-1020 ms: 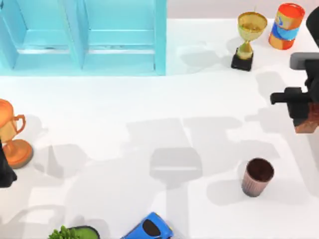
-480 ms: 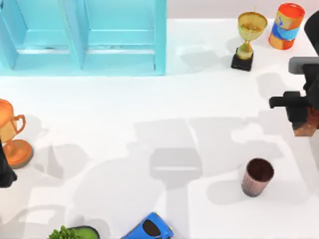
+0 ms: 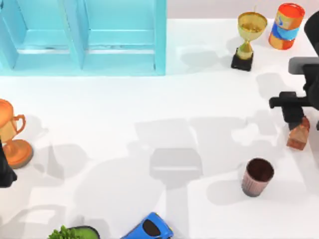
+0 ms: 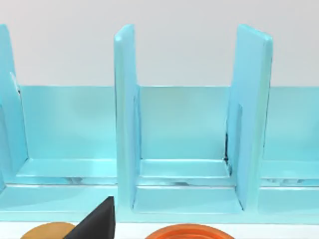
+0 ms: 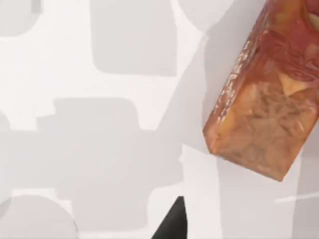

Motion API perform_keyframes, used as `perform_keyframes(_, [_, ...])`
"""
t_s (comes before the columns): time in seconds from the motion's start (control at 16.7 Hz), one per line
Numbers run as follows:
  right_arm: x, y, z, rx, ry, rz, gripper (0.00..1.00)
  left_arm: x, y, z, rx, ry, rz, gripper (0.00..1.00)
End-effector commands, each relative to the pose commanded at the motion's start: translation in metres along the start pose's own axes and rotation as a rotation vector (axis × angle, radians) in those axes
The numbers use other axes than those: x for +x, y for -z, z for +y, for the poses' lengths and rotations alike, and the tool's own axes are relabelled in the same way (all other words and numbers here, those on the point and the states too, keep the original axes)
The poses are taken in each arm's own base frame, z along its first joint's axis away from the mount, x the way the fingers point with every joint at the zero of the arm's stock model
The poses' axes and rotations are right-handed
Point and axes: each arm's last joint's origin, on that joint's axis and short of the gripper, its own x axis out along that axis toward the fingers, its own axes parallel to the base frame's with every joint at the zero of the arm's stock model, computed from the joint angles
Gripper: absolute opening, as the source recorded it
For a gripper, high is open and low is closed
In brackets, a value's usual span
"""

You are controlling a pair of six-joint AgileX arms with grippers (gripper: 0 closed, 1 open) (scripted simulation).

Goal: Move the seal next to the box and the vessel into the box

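The seal (image 3: 298, 135), a mottled reddish-brown block, leans at a tilt near the table's right edge, just below my right gripper (image 3: 296, 120). Close up in the right wrist view, the seal (image 5: 264, 104) sits off to one side with its square base turned toward the camera; whether it is held I cannot tell. The vessel (image 3: 257, 177), a ribbed pinkish-brown cup with a dark inside, stands upright in front and to the left of the seal. The turquoise box (image 3: 82, 37) with open compartments spans the back left, and its compartments (image 4: 182, 149) face the left wrist camera. My left gripper (image 3: 5, 172) is parked at the left edge.
A gold trophy (image 3: 247, 40) and an orange-and-blue can (image 3: 286, 26) stand at the back right. An orange trophy (image 3: 12, 132) is beside my left arm. A blue toy car (image 3: 149, 228) and a green plant (image 3: 72, 233) lie at the front edge.
The seal has shifted down and left from under my right gripper and now shows more fully, tilted. The gripper itself barely moved. The vessel and my left arm stayed put.
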Motion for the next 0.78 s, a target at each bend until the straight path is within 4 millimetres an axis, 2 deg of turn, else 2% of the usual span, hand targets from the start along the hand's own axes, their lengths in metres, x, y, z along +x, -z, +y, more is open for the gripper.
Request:
perform_keyframes(0.12, [0.0000,0.0000,0.0000,0.000,0.000,0.000,0.98,0.0000,0.0000,0.0000,0.000,0.000,0.000,1.00])
perform_keyframes(0.18, [0.0000,0.0000,0.0000,0.000,0.000,0.000,1.00,0.0000,0.0000,0.0000,0.000,0.000,0.000,1.00])
perform_keyframes(0.78, [-0.0049,-0.0013,0.0009,-0.001,-0.002,-0.003,1.00,0.0000,0.0000,0.0000,0.000,0.000,0.000,1.00])
